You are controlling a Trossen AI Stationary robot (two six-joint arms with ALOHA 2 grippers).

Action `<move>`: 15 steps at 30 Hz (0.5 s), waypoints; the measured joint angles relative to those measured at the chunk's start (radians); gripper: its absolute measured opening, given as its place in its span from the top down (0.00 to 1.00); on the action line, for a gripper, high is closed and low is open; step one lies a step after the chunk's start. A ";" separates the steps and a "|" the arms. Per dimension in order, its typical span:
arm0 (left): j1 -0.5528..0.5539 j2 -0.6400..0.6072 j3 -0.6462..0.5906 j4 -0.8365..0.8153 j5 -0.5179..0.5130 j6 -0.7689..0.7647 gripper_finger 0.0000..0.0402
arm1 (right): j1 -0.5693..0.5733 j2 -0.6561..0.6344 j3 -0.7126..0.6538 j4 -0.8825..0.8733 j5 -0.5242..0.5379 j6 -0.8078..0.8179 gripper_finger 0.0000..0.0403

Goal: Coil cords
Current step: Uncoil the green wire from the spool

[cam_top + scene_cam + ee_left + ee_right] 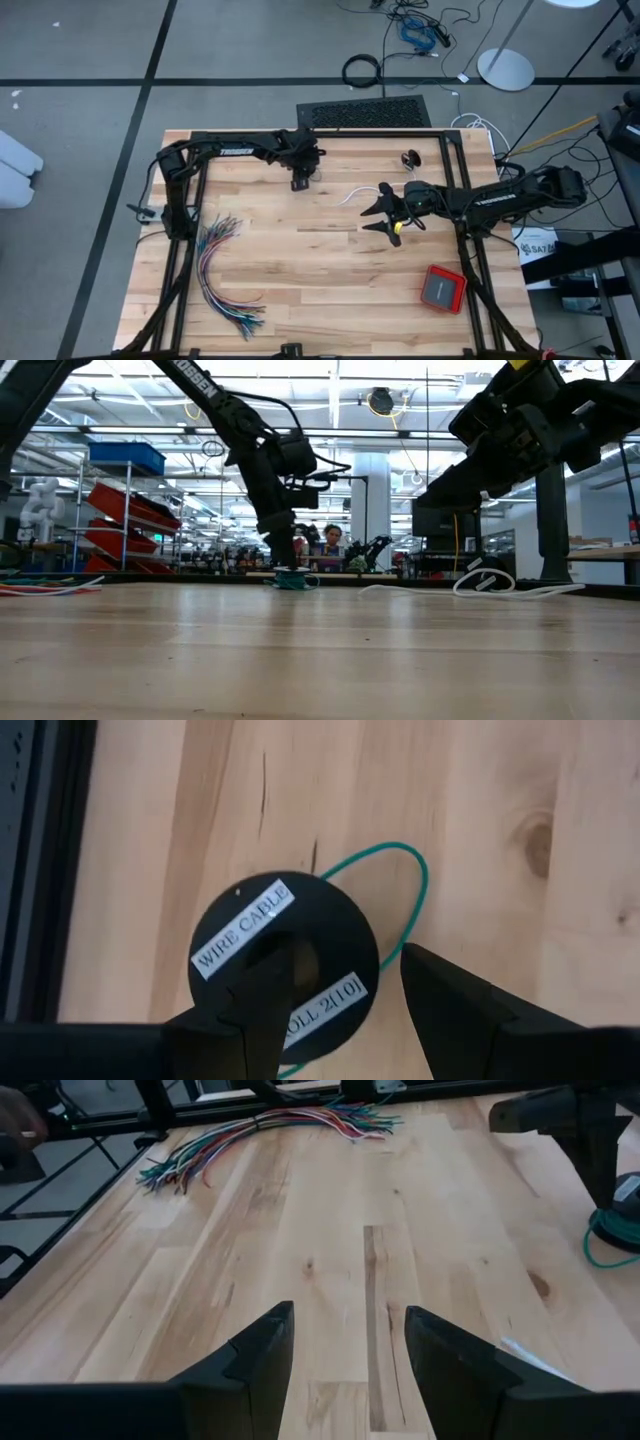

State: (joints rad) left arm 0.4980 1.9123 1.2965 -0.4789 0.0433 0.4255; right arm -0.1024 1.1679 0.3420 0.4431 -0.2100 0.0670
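- The wooden counter (300, 280) fills the middle of the view from above. The landmark here is the black wire spool (285, 960), labelled "WIRE CABLE", lying flat near the counter's far edge.
- Nearest the camera side, well apart from the spool, lie a fanned bundle of coloured wires (222, 275) and a red box (443, 288).
- Nearer the spool, over mid-counter, the right pincer (385, 214) hangs with its fingers about half open and nothing between them.
- A white cord end (358, 191) trails on the wood between that pincer and the spool.
- The left pincer (345, 990) sits directly over the spool, fingers parted and gripping nothing.
- The teal-green cord (412, 890) loops out from under the spool, touching it.
- To do this step well, judging from here: steady the spool first, then feed the loose loop round it evenly, avoiding slack or kinks.
- A black mat (365, 113) lies just beyond the spool.
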 joint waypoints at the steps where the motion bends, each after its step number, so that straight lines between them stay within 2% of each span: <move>1: 0.000 0.000 0.001 0.001 0.000 0.000 0.52 | 0.000 0.000 0.000 -0.001 0.000 -0.002 0.55; 10: 0.007 0.000 0.001 -0.002 0.005 -0.011 0.52 | 0.000 0.000 0.000 0.001 0.000 -0.008 0.55; 15: 0.026 0.000 0.001 -0.011 0.042 -0.043 0.58 | 0.000 0.000 0.000 0.002 0.000 -0.008 0.55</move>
State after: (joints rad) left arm 0.5245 1.9121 1.2972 -0.4896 0.0854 0.3827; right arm -0.1024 1.1679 0.3420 0.4446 -0.2101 0.0593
